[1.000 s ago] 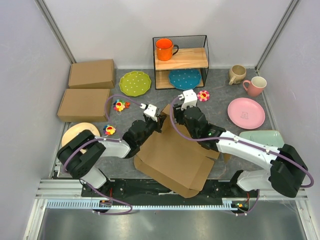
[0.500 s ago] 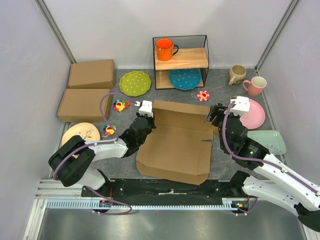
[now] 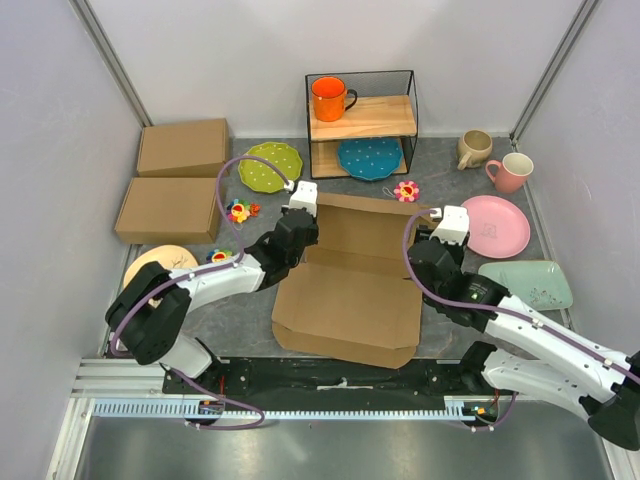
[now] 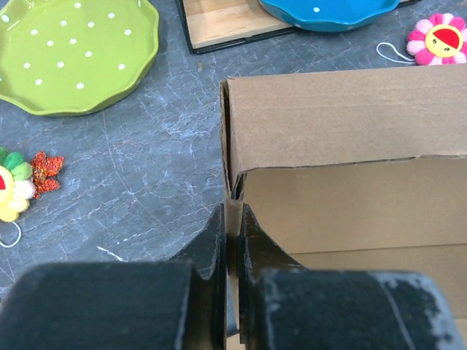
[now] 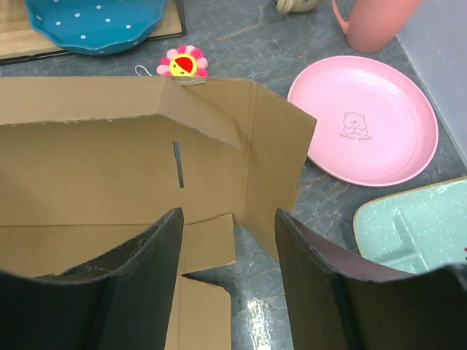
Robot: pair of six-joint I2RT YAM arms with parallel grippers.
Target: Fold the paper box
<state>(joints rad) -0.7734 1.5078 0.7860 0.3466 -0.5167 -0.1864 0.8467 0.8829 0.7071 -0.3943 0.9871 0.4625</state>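
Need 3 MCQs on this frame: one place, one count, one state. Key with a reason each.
1. Where is the orange mug?
A) top shelf of the wire rack
B) on a pink plate
C) beside the arm bases

2. How many closed cardboard boxes lie at far left?
A) one
B) two
C) four

3. The left gripper is:
A) shut on the paper box's left wall
B) open above the table
C) shut on a green plate

Key:
1 A, the mug stands on the rack's upper wooden board.
2 B, two lie one behind the other by the left wall.
3 A, the left wrist view shows the fingers pinching the upright cardboard edge.
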